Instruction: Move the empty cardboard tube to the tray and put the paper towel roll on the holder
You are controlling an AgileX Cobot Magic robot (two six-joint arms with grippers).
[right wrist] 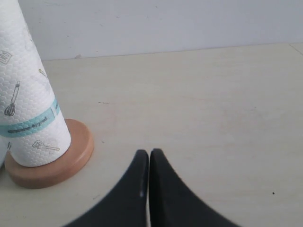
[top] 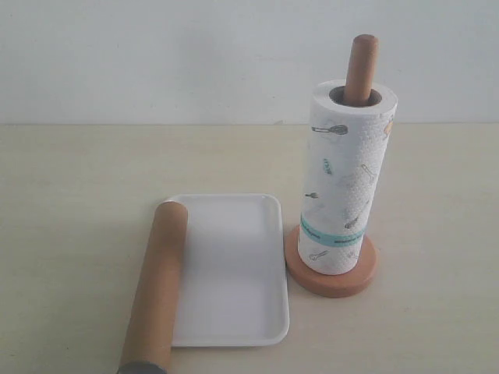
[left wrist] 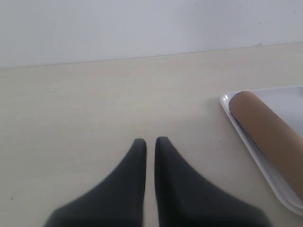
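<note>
The paper towel roll (top: 343, 181) stands upright on the holder (top: 330, 273), whose wooden post (top: 361, 68) sticks out through the core. The empty cardboard tube (top: 157, 284) lies along the left edge of the white tray (top: 234, 273), its near end reaching past the tray's front. Neither gripper shows in the exterior view. My left gripper (left wrist: 150, 140) is shut and empty over bare table, left of the tube (left wrist: 267, 130) and the tray (left wrist: 284, 198). My right gripper (right wrist: 149, 152) is shut and empty, to the right of the roll (right wrist: 26, 104) and the holder's base (right wrist: 57, 168).
The table is pale wood with a white wall behind it. Open tabletop lies to the left of the tray and to the right of the holder.
</note>
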